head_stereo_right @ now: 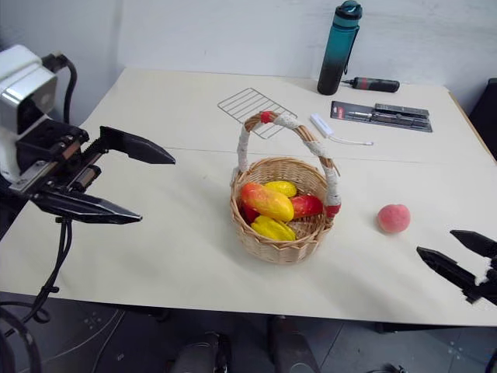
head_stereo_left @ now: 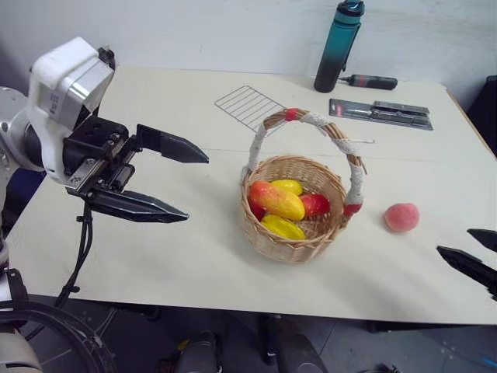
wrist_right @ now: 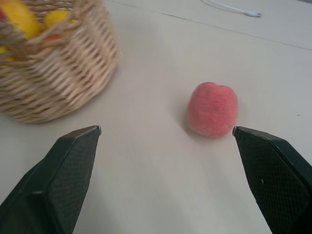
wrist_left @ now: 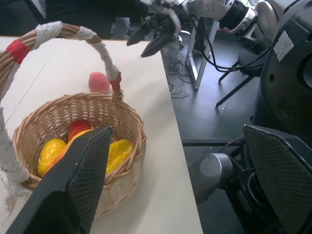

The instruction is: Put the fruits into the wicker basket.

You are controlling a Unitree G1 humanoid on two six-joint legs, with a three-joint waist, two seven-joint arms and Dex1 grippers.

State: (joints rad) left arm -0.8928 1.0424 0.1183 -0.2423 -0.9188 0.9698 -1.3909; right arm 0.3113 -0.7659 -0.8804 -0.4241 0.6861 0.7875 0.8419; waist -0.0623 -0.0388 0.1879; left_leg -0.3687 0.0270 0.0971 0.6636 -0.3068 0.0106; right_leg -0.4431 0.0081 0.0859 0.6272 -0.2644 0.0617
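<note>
The wicker basket (head_stereo_left: 293, 214), tan with a lace-and-red-tape handle, stands mid-table. It holds several fruits: an orange-red mango (head_stereo_left: 276, 200) on top, yellow ones and a red one (head_stereo_left: 314, 204). A pink peach (head_stereo_left: 401, 217) lies on the table to the basket's right. My left gripper (head_stereo_left: 186, 183) hovers open and empty, above the table left of the basket. My right gripper (head_stereo_left: 464, 247) is open at the table's front right edge, just short of the peach (wrist_right: 213, 109), with nothing between its fingers.
A flat wire grid (head_stereo_left: 250, 106) lies behind the basket. At the back right stand a teal bottle (head_stereo_left: 338, 48), a screwdriver (head_stereo_left: 371, 81) and a tool package (head_stereo_left: 380, 113). A white cable (head_stereo_right: 335, 134) lies near the grid.
</note>
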